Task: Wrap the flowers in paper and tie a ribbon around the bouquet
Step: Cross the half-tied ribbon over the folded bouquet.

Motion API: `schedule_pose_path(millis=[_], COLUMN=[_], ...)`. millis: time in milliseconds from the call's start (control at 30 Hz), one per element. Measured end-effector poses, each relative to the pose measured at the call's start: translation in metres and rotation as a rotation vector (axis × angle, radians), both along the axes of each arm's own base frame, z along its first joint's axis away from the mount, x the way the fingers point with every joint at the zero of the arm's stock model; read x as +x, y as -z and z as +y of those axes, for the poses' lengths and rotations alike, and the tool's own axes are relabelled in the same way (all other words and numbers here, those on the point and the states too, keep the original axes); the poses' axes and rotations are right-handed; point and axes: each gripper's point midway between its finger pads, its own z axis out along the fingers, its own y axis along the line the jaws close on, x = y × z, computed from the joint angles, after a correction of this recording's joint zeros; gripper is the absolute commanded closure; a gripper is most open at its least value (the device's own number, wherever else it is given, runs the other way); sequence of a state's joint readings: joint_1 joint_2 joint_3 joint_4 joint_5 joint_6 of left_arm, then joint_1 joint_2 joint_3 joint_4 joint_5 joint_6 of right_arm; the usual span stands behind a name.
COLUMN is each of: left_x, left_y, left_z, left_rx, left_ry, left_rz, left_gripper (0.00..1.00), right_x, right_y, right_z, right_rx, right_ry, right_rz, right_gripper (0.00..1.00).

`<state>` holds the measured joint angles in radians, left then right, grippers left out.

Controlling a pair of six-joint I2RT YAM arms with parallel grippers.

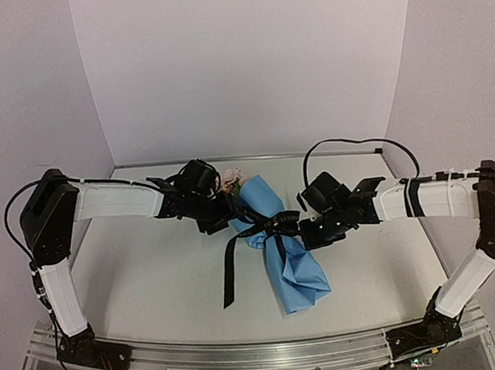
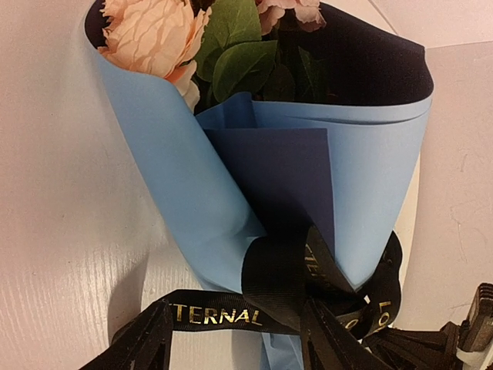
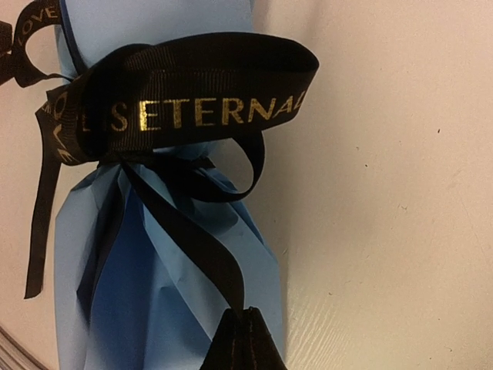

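Left gripper sits at 10 o'clock off the bouquet, jaws apart, ribbon slack between them, nothing pinched. The bouquet lies mid-table, flowers at 11, paper tail at 5. Right gripper, at 3, is clamped on a ribbon tail. I'd pull that tail toward 3, low and slow, cinching without dragging the bundle. Count: one bouquet, one ribbon, one sheet, two grippers.

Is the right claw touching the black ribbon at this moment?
Touching. In the right wrist view, a strand of the ribbon runs down into the tips of the shut right claw, with no gap.
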<state>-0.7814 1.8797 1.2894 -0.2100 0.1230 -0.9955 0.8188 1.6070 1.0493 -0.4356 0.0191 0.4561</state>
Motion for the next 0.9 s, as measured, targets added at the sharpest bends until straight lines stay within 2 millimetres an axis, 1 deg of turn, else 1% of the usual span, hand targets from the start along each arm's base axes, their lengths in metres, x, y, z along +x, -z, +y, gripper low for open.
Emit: schedule_pose_path(millis=[100, 267, 367, 467, 633, 767, 900], left_x=[0.000, 0.004, 0.008, 0.010, 0.007, 0.002, -0.002], left_y=[-0.003, -0.014, -0.021, -0.024, -0.018, -0.011, -0.007], left_z=[-0.002, -0.006, -0.013, -0.021, -0.028, -0.024, -0.023], left_rx=[0.004, 0.002, 0.000, 0.002, 0.036, 0.081, 0.101], left_ry=[0.000, 0.003, 0.014, 0.027, 0.045, 0.043, 0.046], left_rz=[-0.007, -0.027, -0.045, -0.055, -0.047, -0.038, -0.030], left_gripper=[0.41, 0.43, 0.44, 0.45, 0.44, 0.43, 0.42], right_x=[-0.002, -0.005, -0.008, -0.010, -0.012, -0.015, -0.017], right_y=[0.001, 0.003, 0.004, 0.004, 0.003, 0.002, 0.003], right_z=[-0.002, -0.007, -0.011, -0.014, -0.017, -0.021, -0.023], right_rx=[-0.004, -0.008, -0.011, -0.012, -0.010, -0.010, -0.009], right_ry=[0.003, 0.007, 0.012, 0.017, 0.022, 0.024, 0.027], right_rz=[0.001, 0.006, 0.006, 0.005, 0.000, -0.002, 0.000], right_gripper=[1.00, 1.00, 1.00, 1.00, 1.00, 1.00, 1.00])
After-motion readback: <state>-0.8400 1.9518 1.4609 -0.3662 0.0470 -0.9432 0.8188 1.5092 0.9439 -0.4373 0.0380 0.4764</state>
